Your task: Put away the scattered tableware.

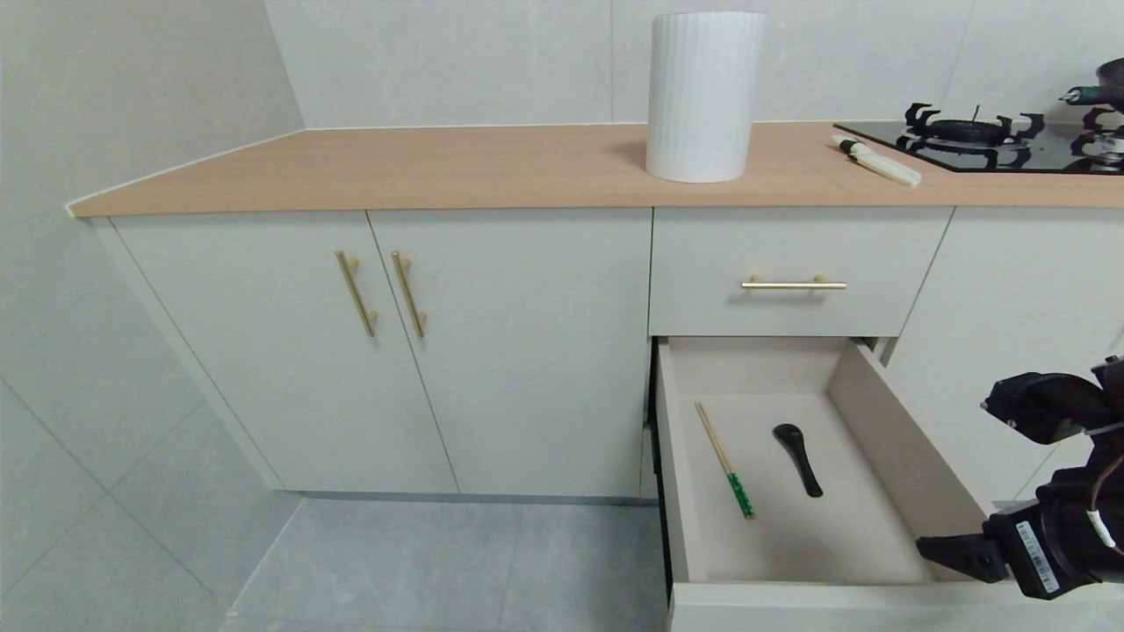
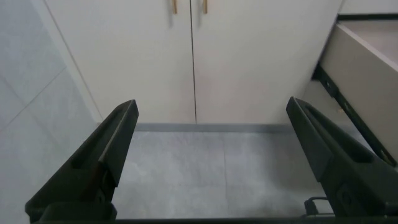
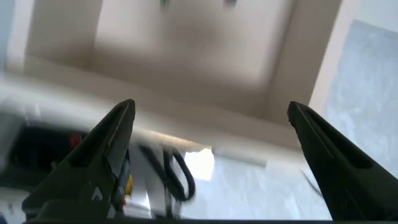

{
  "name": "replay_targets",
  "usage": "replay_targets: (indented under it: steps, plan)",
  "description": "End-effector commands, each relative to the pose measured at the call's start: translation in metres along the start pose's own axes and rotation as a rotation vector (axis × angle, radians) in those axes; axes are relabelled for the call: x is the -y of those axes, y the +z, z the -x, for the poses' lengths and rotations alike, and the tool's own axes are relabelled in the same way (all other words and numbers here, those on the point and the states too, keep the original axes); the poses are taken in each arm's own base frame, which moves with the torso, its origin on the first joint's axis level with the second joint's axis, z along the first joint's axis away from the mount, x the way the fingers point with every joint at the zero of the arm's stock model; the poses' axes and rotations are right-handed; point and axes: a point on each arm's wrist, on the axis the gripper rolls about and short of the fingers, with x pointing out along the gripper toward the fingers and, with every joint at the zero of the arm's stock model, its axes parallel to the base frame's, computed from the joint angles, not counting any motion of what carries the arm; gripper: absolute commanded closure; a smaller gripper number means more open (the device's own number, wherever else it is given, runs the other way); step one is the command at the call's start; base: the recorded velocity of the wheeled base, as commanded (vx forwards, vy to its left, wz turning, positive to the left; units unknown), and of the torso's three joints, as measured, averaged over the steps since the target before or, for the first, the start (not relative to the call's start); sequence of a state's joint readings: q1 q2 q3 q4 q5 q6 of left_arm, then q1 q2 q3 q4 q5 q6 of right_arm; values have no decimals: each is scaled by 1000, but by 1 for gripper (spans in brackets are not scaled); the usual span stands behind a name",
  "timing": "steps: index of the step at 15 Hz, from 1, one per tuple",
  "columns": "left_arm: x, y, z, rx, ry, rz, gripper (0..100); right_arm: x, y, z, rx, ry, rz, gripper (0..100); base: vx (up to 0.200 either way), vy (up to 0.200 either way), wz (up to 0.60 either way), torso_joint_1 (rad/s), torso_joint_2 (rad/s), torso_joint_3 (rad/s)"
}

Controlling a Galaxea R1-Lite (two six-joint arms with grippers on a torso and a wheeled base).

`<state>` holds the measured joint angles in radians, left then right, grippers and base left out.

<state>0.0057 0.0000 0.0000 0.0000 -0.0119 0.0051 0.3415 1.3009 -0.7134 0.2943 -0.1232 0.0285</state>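
The lower drawer (image 1: 674, 456) stands pulled out. On its floor lie a pair of chopsticks (image 1: 725, 459) with green ends and, beside them, a black spoon (image 1: 798, 458). A knife (image 1: 876, 161) with a pale blade lies on the wooden counter next to the stove. My right gripper (image 1: 983, 491) hangs off the drawer's front right corner, open and holding nothing; its wrist view (image 3: 211, 109) is blurred over pale panels. My left gripper (image 2: 211, 109) is open and empty, low over the grey floor before the cabinet doors, with the drawer's side (image 2: 360, 56) near it.
A tall white ribbed canister (image 1: 702, 96) stands on the counter (image 1: 439, 167) above the drawers. A black gas stove (image 1: 983, 140) with a pan (image 1: 1108, 83) is at the far right. The upper drawer (image 1: 790, 272) and double doors (image 1: 386, 351) are closed.
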Motion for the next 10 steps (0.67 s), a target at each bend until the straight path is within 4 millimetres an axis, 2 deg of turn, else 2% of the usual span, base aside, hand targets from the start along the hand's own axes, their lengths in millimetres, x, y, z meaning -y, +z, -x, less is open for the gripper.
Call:
replay_targets:
  steps: [1, 4, 6, 8, 10]
  plan:
    - [0, 0, 0, 0, 0, 1, 0, -2, -1, -1, -7, 10, 12, 0, 0, 0, 0, 0, 0, 0]
    - [0, 0, 0, 0, 0, 1, 0, -5, -1, -13, -66, 13, 24, 0, 0, 0, 0, 0, 0, 0]
    - [0, 0, 0, 0, 0, 1, 0, -14, -2, -28, -151, 30, 52, 0, 0, 0, 0, 0, 0, 0]
    - [0, 0, 0, 0, 0, 1, 0, -25, -1, -51, -241, 39, 28, 0, 0, 0, 0, 0, 0, 0]
    - [0, 0, 0, 0, 0, 1, 0, -33, 1, -59, -278, 49, -3, 0, 0, 0, 0, 0, 0, 0]
